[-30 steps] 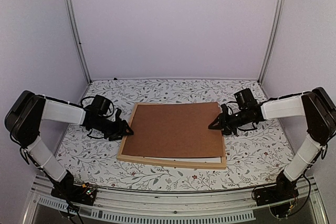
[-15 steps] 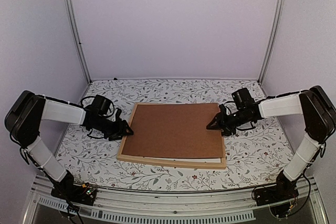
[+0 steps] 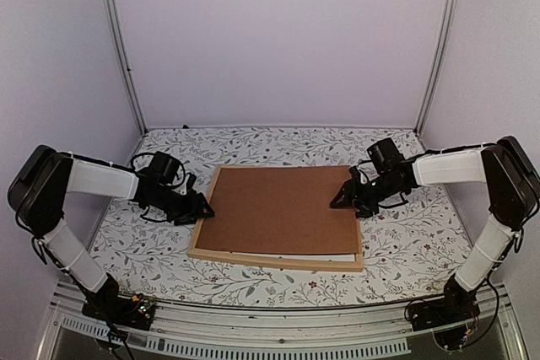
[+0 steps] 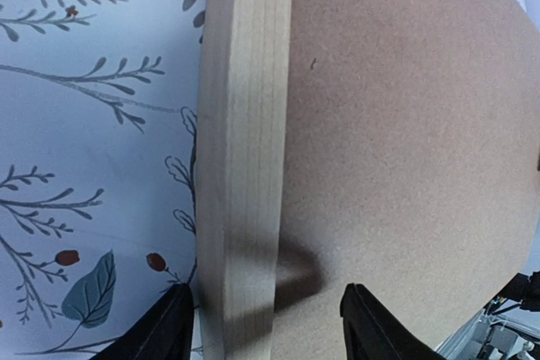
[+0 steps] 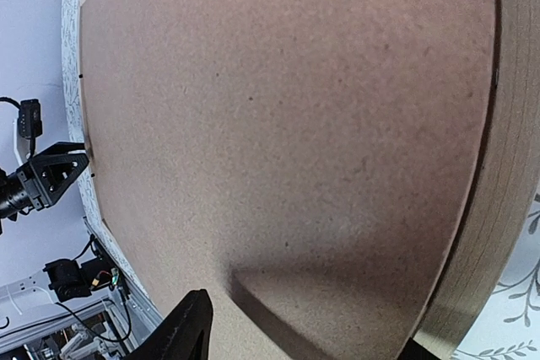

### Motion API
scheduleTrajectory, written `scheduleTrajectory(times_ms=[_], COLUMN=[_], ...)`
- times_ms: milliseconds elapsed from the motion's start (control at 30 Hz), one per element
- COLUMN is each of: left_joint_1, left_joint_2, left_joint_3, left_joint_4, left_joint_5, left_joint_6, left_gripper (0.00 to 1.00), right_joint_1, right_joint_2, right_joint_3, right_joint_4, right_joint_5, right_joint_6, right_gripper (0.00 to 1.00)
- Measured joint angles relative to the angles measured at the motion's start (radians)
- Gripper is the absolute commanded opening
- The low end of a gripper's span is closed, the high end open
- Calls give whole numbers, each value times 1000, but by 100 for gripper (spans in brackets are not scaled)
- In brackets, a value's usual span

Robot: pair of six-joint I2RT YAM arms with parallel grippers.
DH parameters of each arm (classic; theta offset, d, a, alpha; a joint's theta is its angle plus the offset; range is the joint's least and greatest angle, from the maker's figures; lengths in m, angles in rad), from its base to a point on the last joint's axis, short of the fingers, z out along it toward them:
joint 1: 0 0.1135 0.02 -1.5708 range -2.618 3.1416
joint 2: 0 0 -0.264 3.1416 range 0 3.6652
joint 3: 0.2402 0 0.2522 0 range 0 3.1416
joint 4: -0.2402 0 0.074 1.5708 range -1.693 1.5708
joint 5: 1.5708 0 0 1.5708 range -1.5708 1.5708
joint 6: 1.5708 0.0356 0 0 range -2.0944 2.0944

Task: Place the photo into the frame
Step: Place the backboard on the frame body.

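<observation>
Brown rectangular backing board (image 3: 283,208) is laid covering the thin light-wood frame (image 3: 274,259). The left gripper (image 3: 205,210) and right gripper (image 3: 339,200) are held spread at its left and right edges, seemingly to seat it.

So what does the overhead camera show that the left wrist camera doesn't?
Only overhead: the right gripper over the right end, and a white strip peeking out along the near side. Only the left wrist: that the left gripper stands open, astride the left bar of the frame. Both: that frame, the brown backing board and the flowery tablecloth.
</observation>
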Motion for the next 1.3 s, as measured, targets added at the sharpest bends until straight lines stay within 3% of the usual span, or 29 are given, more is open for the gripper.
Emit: scheduleTrajectory(times_ms=[1300], left_joint_1=[-1], left_joint_2=[-13], left_joint_3=[32], left_joint_4=[-55], left_joint_5=[-65], left_joint_6=[19], left_gripper=[63], right_joint_1=[19], right_joint_2=[-2], right_joint_3=[36], right_joint_4=[-122], right_joint_5=[151], right_joint_6=[-58], right_gripper=[58])
